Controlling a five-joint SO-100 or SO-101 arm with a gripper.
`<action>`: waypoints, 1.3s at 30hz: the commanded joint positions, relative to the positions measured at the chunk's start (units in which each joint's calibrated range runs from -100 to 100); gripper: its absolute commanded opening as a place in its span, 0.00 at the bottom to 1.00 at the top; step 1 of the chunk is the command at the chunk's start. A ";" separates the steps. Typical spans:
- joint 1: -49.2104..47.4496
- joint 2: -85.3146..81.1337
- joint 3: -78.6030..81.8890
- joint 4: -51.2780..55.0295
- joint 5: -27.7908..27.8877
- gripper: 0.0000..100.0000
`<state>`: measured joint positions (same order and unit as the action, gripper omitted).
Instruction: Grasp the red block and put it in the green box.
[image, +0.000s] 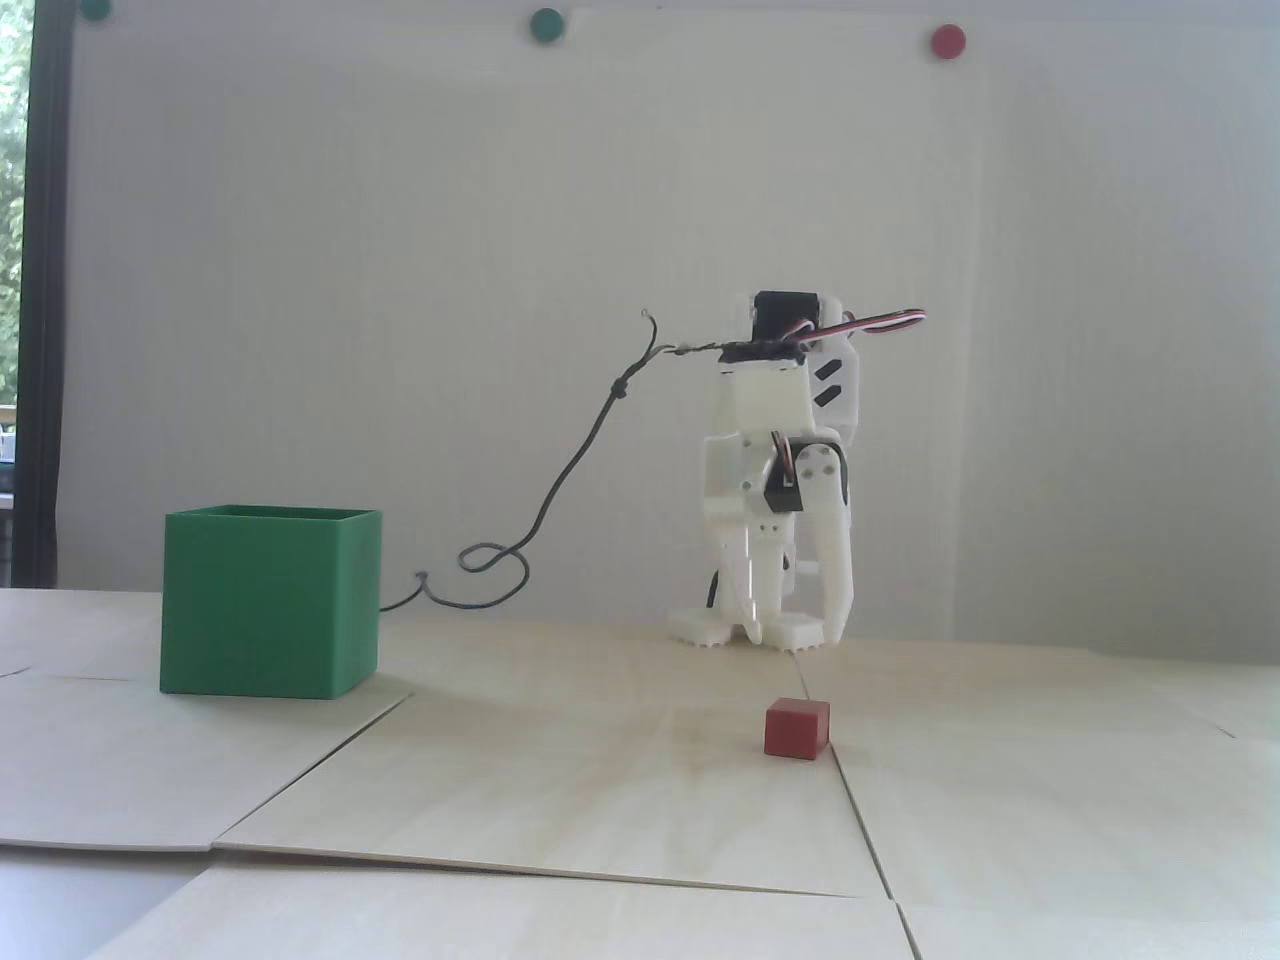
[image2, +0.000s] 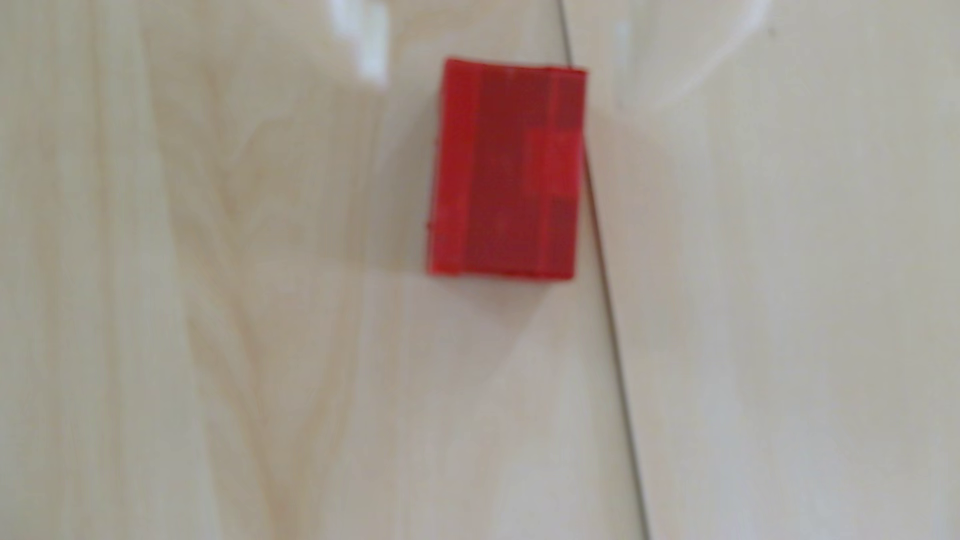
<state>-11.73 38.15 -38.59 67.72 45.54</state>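
One red block (image: 797, 727) sits alone on my wooden table (image: 560, 790), with one green box (image: 268, 602) well apart. My gripper (image: 790, 630) hangs behind the block, jaws apart, holding nothing.

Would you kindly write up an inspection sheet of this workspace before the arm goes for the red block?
Surface: pale wooden boards with visible seams between them.
Job's things: red block lies free on the boards beside a seam, also seen in the wrist view; green box stands upright, open-topped, at the left of the fixed view, well apart from the block.
Clutter: nothing seen.
Grippers: gripper points down behind the block, fingers apart, holding nothing.
Cables: dark cable loops from the arm down to the table behind the box.
Surroundings: white wall with green magnets and a red magnet; window at left.
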 joint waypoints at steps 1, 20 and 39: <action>0.27 -0.68 -5.60 0.49 -0.10 0.16; 0.59 8.79 -22.64 7.24 -0.10 0.16; 1.00 12.11 -23.17 7.24 0.01 0.25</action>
<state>-11.73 49.85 -56.40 74.38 45.54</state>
